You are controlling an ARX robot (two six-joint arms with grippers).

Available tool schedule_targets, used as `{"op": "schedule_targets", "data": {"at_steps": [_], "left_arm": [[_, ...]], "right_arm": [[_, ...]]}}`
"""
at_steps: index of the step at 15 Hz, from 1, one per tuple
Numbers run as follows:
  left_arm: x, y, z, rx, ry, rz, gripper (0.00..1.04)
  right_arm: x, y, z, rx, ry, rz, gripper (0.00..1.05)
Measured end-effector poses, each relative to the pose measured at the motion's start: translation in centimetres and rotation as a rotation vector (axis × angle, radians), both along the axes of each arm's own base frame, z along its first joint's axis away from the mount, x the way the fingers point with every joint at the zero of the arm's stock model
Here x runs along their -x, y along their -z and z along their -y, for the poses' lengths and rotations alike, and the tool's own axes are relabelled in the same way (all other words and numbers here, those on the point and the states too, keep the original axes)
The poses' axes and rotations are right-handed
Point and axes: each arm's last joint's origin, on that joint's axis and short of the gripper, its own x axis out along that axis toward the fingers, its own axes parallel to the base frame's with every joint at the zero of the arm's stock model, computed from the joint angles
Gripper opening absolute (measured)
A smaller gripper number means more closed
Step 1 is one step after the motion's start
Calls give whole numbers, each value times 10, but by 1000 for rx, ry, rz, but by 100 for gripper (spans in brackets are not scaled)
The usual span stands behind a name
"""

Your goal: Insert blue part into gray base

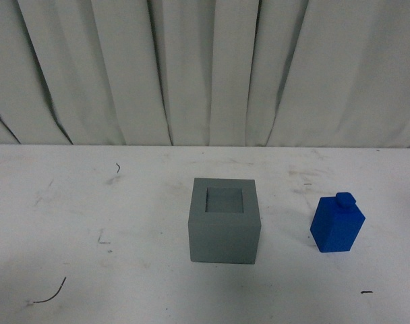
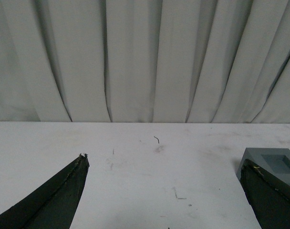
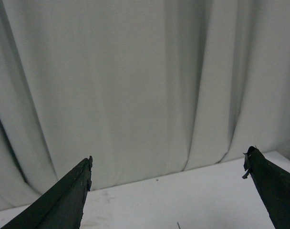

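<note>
The gray base (image 1: 224,220) stands near the middle of the white table, its square recess facing up and empty. The blue part (image 1: 336,223) stands upright to its right, knob on top, a gap between them. Neither arm shows in the front view. My left gripper (image 2: 164,162) is open and empty above the table, with a corner of the gray base (image 2: 274,164) just behind one of its fingers (image 2: 271,200). My right gripper (image 3: 168,160) is open and empty, aimed at the curtain and the table's far edge; neither task object shows in that view.
A white pleated curtain (image 1: 205,67) hangs along the table's far edge. The white table (image 1: 90,202) carries scuffs and short dark wire-like scraps, one at front left (image 1: 50,293) and one at front right (image 1: 366,292).
</note>
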Motion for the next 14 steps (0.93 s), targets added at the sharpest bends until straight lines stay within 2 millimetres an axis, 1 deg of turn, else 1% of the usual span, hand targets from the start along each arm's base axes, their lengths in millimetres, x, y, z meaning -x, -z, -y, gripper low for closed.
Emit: {"op": "schedule_targets", "data": {"at_steps": [1,3,4,5,6,7,8,9,11,12,13,14], "left_arm": [[0,0,0,0,0,0,98],[0,0,0,0,0,0,98],[0,0,0,0,0,0,98],[0,0,0,0,0,0,98],[0,0,0,0,0,0,98],[0,0,0,0,0,0,98],[0,0,0,0,0,0,98],[0,0,0,0,0,0,98],[0,0,0,0,0,0,98],[0,0,0,0,0,0,98],[0,0,0,0,0,0,98],[0,0,0,0,0,0,98]], "right_arm": [[-30,-3,-1,38,-20,-29,98],[-95,2,-11,146,-112,-127,98],[-121,4,-20,197,-190,-152,98],[-137,2,-26,256,-258,-146,98],[-149,0,-35,322,-354,-131,98],[-154,1,-40,373,-449,-138,98],[-163,17,-43,493,-684,-186,98],[-167,28,-40,546,-818,-221,98],[-171,35,-37,639,-1031,-264,98],[-178,37,-36,709,-1110,-304,98],[-182,42,-36,737,-1159,-348,98],[-186,51,-36,779,-1220,-399,98]]}}
